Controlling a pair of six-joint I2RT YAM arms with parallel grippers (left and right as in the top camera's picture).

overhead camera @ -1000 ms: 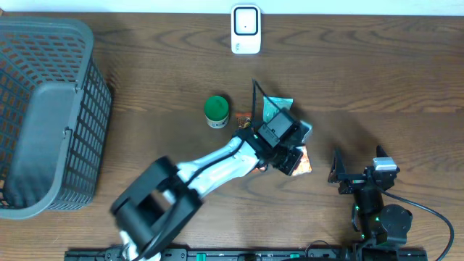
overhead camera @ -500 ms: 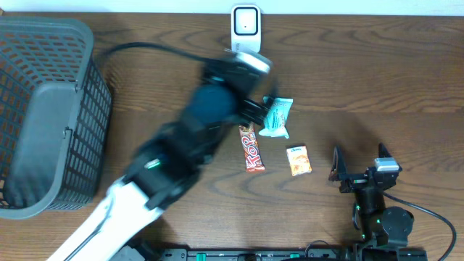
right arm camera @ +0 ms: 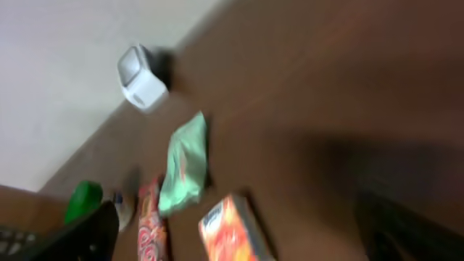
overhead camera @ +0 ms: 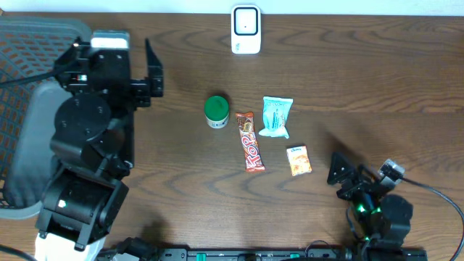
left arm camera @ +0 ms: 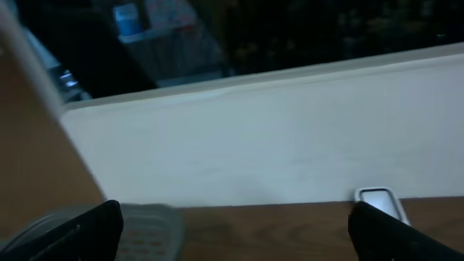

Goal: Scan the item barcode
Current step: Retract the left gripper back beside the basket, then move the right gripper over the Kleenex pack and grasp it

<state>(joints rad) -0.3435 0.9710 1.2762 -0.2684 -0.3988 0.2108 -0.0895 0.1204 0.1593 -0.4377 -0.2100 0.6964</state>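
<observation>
From overhead, the bench (overhead camera: 377, 65) carries one white barcode scanner (overhead camera: 246, 30) at its far edge and four items lying loose in front of it: one green-lidded jar (overhead camera: 216, 112), one red candy bar (overhead camera: 250, 142), one mint-green packet (overhead camera: 276, 117) and one small orange packet (overhead camera: 298, 160). One grey basket (overhead camera: 25, 152) stands at the left. The left fingers (overhead camera: 154, 72) are raised beside it, spread wide and empty, and the right fingers (overhead camera: 338, 168) sit at the near right, equally wide, touching nothing. The left wrist view adds a white wall (left arm camera: 254, 138) and catches only the scanner (left arm camera: 377, 199) and basket rim (left arm camera: 145, 225). The blurred right wrist view takes in the scanner (right arm camera: 141, 76) and all four items.
</observation>
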